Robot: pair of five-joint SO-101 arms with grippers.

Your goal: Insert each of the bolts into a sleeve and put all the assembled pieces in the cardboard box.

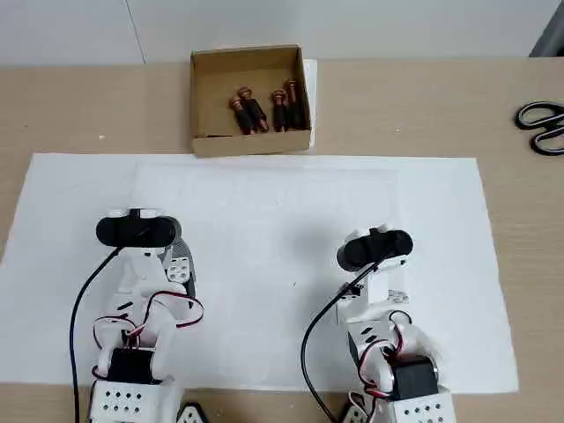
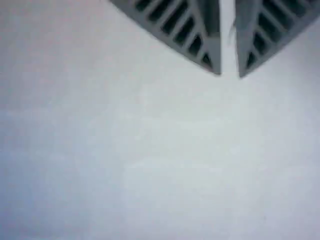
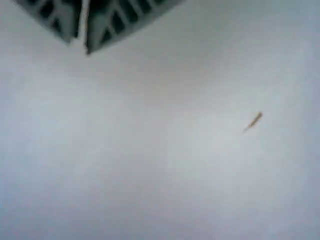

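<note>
The cardboard box [image 1: 251,143] sits at the far side of the wooden table [image 1: 423,106], just beyond the far edge of the white paper sheet [image 1: 264,229]. Four assembled pieces lie inside it on the box floor, in two pairs. In the left pair [image 1: 244,109], each dark sleeve has its copper-coloured bolt head at the far end. The long axes lean a little, with the heads toward the far left and the sleeve ends toward the near right. The right pair [image 1: 287,106] lies almost straight, near to far, heads also toward the far wall. The pieces in each pair lie just beside each other, and a narrow strip of box floor separates the two pairs.

Both arms are folded back at the near edge of the paper, well apart from the box. The left gripper [image 2: 229,74] hangs over bare paper, its ribbed grey fingers [image 2: 200,45] drawn together to a thin slit with nothing between them. The right gripper [image 3: 80,46] is also closed to a narrow slit and holds nothing. A small brown speck [image 3: 253,121] lies on the paper near it. A pair of black-handled scissors [image 1: 542,126] lies at the table's right edge.
</note>
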